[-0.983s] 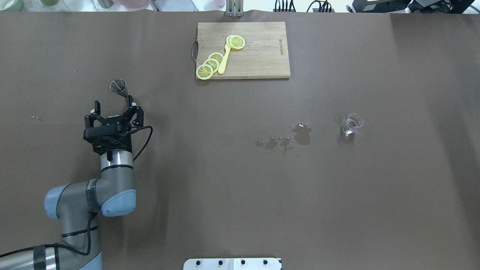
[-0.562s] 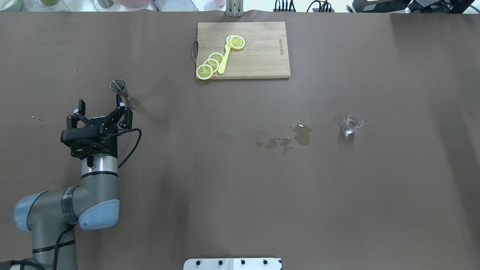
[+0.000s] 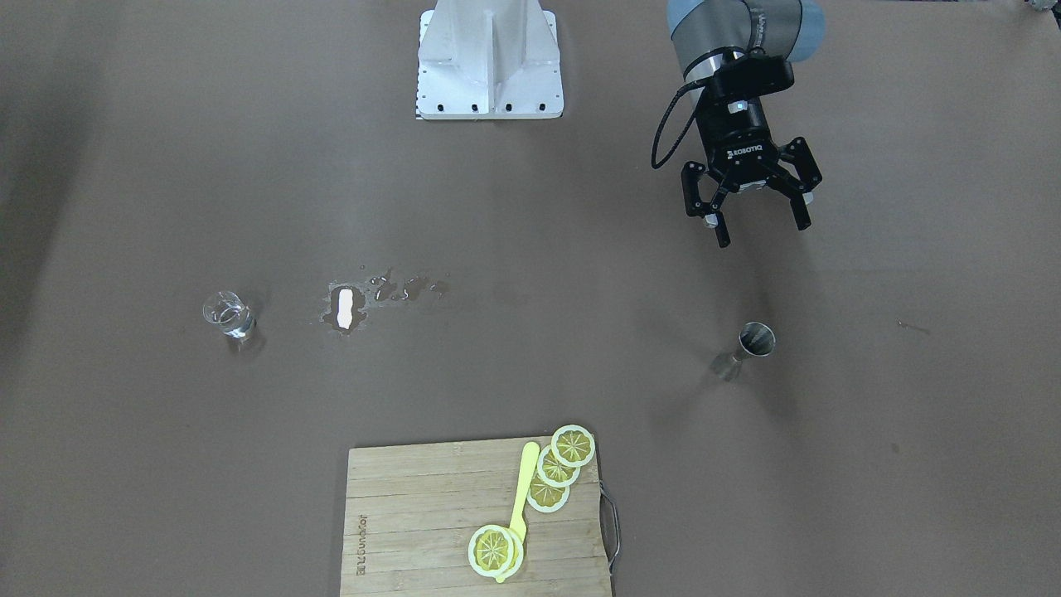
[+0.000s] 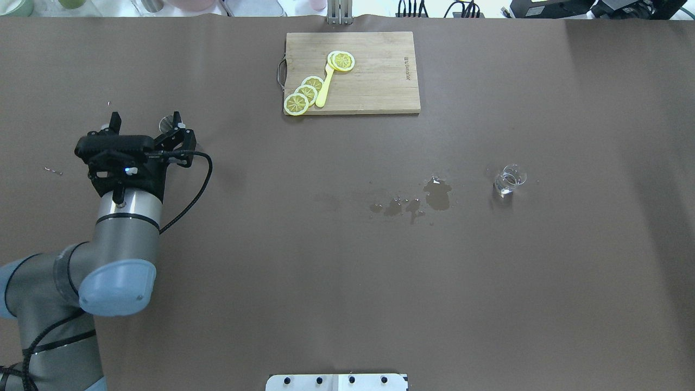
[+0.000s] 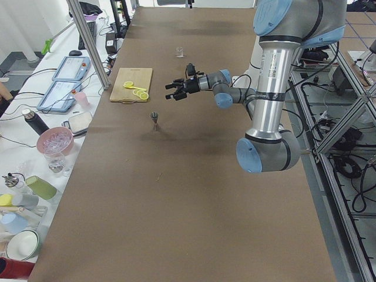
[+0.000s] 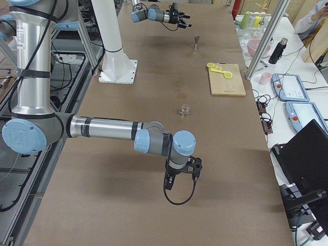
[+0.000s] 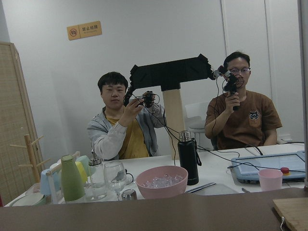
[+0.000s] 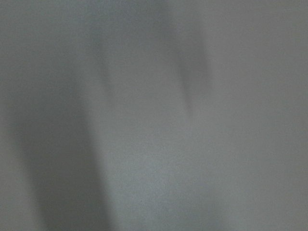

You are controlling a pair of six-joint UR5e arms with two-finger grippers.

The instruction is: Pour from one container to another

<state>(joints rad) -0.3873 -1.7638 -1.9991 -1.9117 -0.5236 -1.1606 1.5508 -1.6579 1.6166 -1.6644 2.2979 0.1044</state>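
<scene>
While hanging over brown worktop (image 4: pixel 326 271) at left of overhead view, left pincer (image 4: pixel 145 119) spread wide, holding nothing. Small silver steel hourglass-shaped jigger (image 4: pixel 164 125) upright just beyond it, partly hidden by one finger; front view shows clear gap between them. Wooden cutting board (image 4: pixel 374 81) upper centre, carrying yellow lemon slices (image 4: pixel 304 92). Wet spill patch (image 4: pixel 437 195) right of centre. Small clear drinking glass (image 4: pixel 509 181) upright at right, well apart from jigger. Right pincer (image 6: pixel 180 177) low in right-side view; spread wide.
</scene>
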